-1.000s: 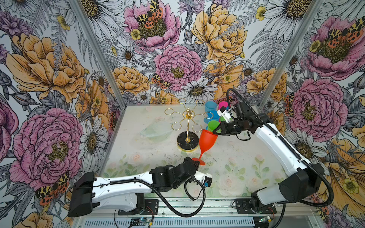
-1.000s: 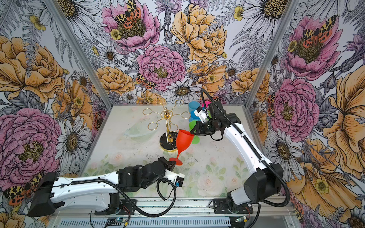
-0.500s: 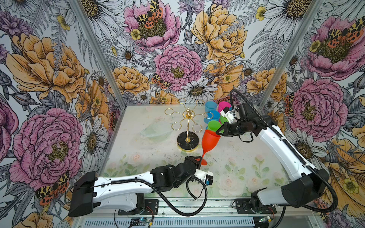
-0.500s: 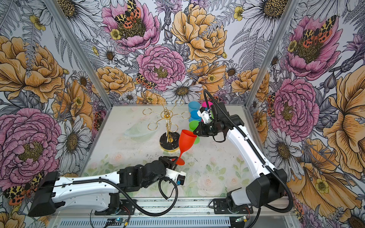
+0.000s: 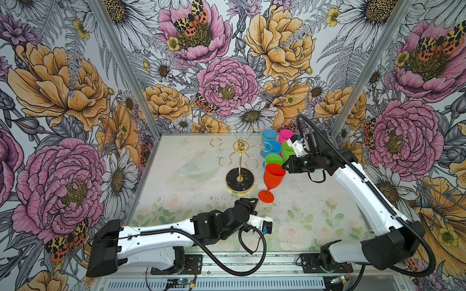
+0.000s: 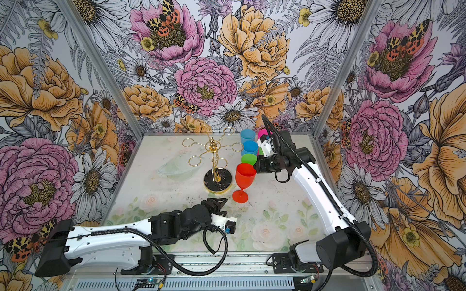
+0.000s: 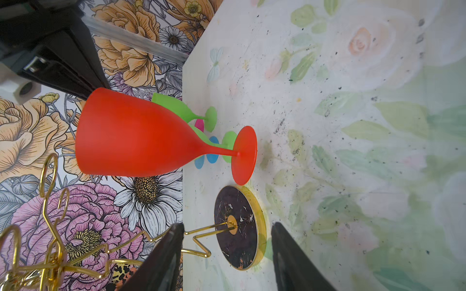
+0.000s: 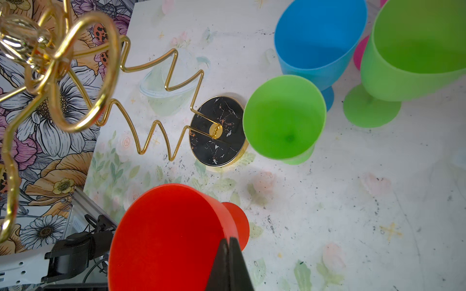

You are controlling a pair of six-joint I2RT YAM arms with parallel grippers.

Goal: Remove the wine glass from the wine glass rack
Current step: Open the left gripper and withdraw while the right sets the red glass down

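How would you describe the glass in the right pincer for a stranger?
Find the gold wire rack mid-table. Beside its black base is a wine glass, rim held by the right pincer. It's the only red one; neighbours are green, blue, pink.

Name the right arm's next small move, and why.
Probably tip the red wine glass upright and set its foot flat on the table: the right gripper pinches its rim, it leans clear of the wine glass rack, and the open left gripper holds nothing.
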